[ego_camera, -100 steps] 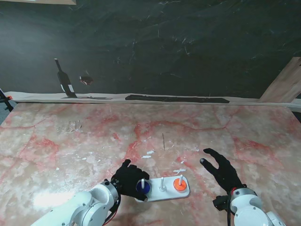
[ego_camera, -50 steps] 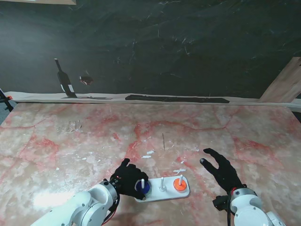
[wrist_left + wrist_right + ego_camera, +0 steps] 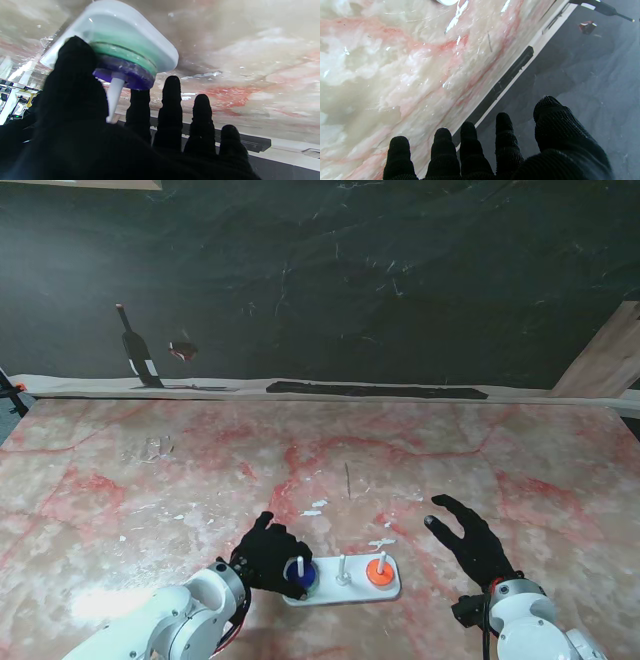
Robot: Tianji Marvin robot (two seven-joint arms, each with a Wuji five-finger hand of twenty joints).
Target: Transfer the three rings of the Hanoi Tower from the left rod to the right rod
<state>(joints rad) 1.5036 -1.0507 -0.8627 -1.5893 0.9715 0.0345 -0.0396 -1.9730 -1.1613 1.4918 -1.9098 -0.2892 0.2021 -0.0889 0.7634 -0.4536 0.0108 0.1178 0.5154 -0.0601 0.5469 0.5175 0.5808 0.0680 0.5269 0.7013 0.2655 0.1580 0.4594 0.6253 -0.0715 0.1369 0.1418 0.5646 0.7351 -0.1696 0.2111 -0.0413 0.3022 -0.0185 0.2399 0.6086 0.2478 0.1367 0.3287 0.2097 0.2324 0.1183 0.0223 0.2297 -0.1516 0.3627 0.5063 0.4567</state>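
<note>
So the left hand [image 3: 268, 555] sits low and left of centre in the stand view, right up against the left rod [image 3: 298, 566] of the white base [image 3: 388, 589]. The blue ring [image 3: 306, 577] is on that rod with a green ring [image 3: 122, 51] under it, and the orange ring [image 3: 376, 572] is already on the right rod [image 3: 380, 561], so there are two left to go, I'd say. The thumb is pressed against the blue ring's edge and the index finger is behind it, but I honestly can't tell if it's a proper pinch or just contact. The right hand [image 3: 475, 542] hovers lower right of the frame, fingers spread, holding nothing. Biggest risk as I see it: the base looks light and nothing is pinning it down, so a sideways push from the thumb could slide or tip the whole thing. The other one is the ring jamming on the rod if it gets lifted crooked, or the green one coming along with it. The left wrist view is the only one showing the green ring and the thumb contact up close; from the stand it's hidden under the blue. The stand view gives you all three rods and the orange ring, which the wrist misses. The right wrist view mostly shows table [image 3: 395, 75] and the dark surface beyond its far edge.
</note>
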